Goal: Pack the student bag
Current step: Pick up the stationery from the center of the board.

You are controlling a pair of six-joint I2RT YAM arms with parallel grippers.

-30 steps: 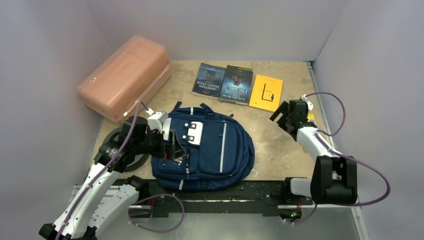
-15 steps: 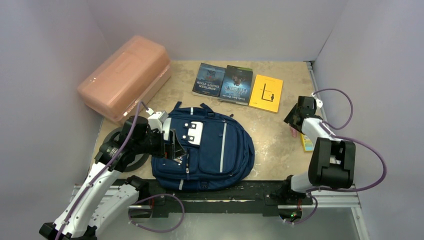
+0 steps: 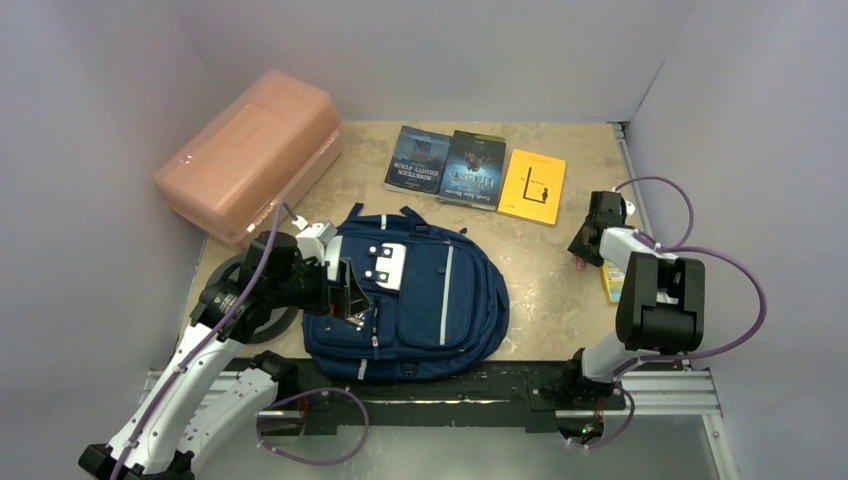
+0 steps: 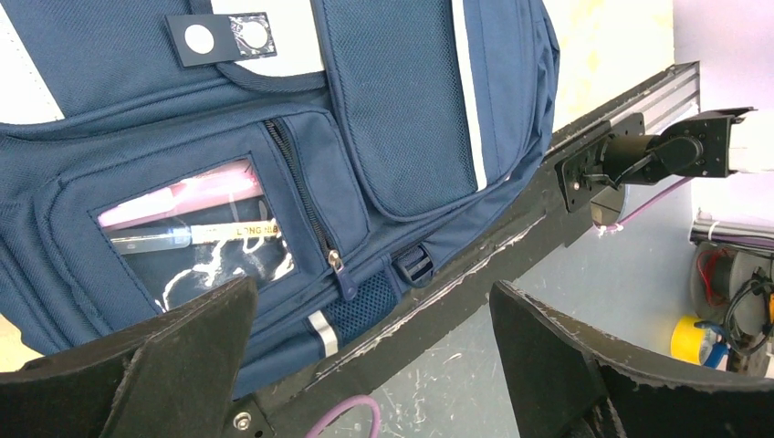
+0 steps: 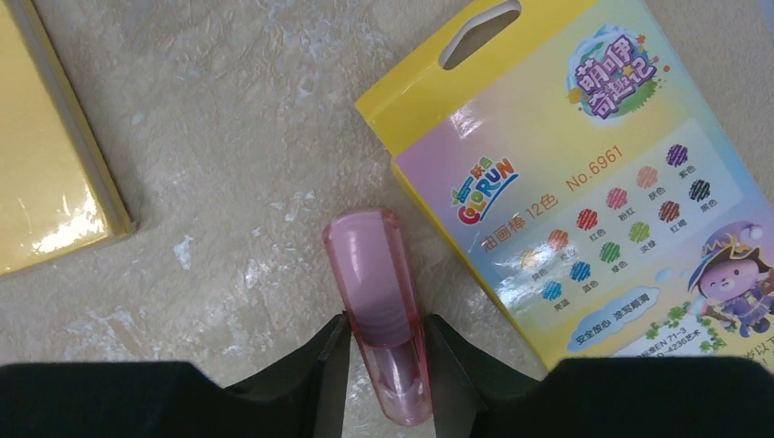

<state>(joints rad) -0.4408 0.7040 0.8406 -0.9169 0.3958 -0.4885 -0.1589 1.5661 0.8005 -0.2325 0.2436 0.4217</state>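
The student bag [image 3: 430, 300], navy with grey stripes, lies flat near the table's front. Its clear front pocket [image 4: 196, 228] holds a pink item and a pen. My left gripper [image 3: 350, 290] hovers open over the bag's left side, and the left wrist view shows its fingers [image 4: 372, 301] spread wide with nothing between them. At the right edge my right gripper [image 3: 582, 255] points down at the table. In the right wrist view its fingers [image 5: 383, 333] press both sides of a pink translucent tube [image 5: 370, 274] lying on the table beside a crayon box [image 5: 584, 182].
A salmon-pink plastic box [image 3: 250, 155] stands at the back left. Two dark books [image 3: 418, 160] [image 3: 475, 168] and a yellow book [image 3: 532, 186] lie in a row at the back. The crayon box [image 3: 612, 283] lies by the right wall. A black rail [image 3: 450, 385] runs along the front edge.
My right arm swung toward the right wall and came down beside the crayon box, and its fingers closed in on the pink tube. The left arm and bag stayed still.
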